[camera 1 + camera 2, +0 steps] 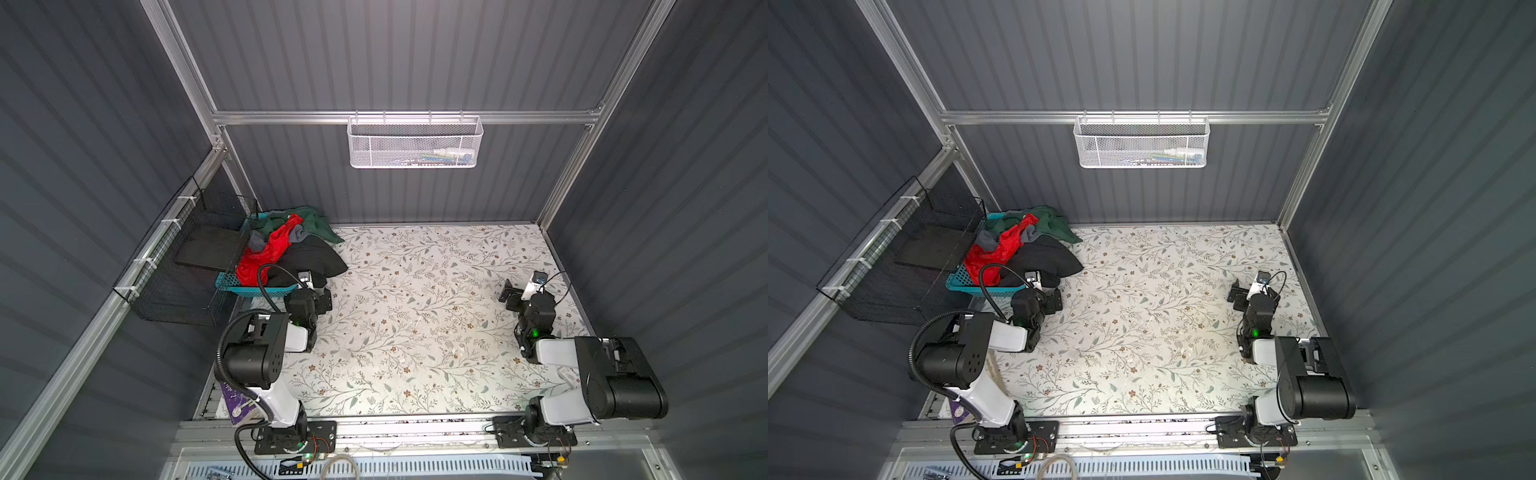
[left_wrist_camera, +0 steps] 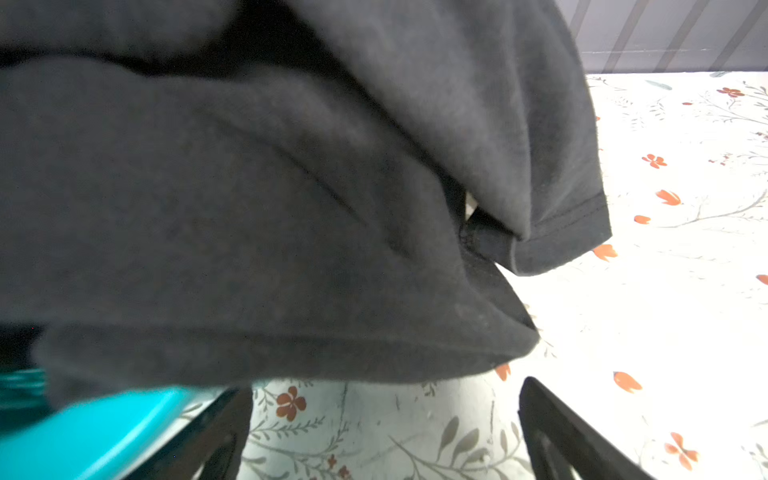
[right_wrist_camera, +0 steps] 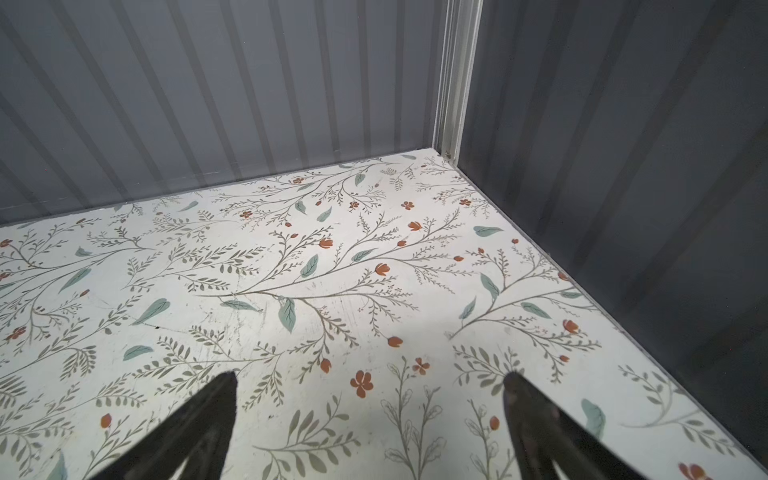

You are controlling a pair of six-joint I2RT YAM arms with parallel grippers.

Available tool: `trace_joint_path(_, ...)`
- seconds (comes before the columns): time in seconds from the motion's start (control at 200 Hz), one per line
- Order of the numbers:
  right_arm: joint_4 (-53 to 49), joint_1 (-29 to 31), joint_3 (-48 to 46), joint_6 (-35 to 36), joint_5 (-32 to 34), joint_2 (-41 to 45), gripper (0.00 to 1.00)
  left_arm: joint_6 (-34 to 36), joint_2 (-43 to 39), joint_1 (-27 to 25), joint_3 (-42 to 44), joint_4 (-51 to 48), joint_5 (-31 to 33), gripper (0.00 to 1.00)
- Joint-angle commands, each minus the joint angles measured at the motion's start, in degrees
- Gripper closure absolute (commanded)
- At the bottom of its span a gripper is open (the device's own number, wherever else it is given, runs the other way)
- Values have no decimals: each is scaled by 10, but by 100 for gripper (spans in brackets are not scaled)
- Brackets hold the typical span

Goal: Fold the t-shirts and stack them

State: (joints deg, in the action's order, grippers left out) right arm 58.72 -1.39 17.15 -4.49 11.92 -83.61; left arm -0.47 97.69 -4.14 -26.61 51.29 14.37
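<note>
1. Left gripper [image 2: 386,386] has its jaws spread wide with nothing between them. It sits low over the table [image 1: 415,291], just in front of the black t-shirt [image 2: 291,208].
2. Right gripper [image 3: 370,376] is likewise released and empty. It is over bare floral tabletop near the right wall, well apart from the clothes.
3. All the t-shirts lie heaped and unfolded in the teal plastic basket [image 1: 249,289] at the far left corner of the table.
4. In both top views the red t-shirt [image 1: 266,253] is crumpled on top, towards the left of the heap.
5. The black t-shirt spills over the basket's right rim onto the table.
6. The dark green t-shirt [image 1: 316,224] is at the back of the heap, draped over the basket's edge, with grey cloth [image 1: 297,232] beside the red.
7. A black wire rack [image 1: 183,291] hangs on the left wall next to the basket.
</note>
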Motion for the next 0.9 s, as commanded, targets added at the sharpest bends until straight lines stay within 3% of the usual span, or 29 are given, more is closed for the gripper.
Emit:
trace_joint_path(0.0,10,3,-1,1,7,-3,1,0,6,-2,-1,15,9,0)
trace_joint_path(0.895,15,8,-3,4,16,-4,1,0,7,-2,-1,15,10,0)
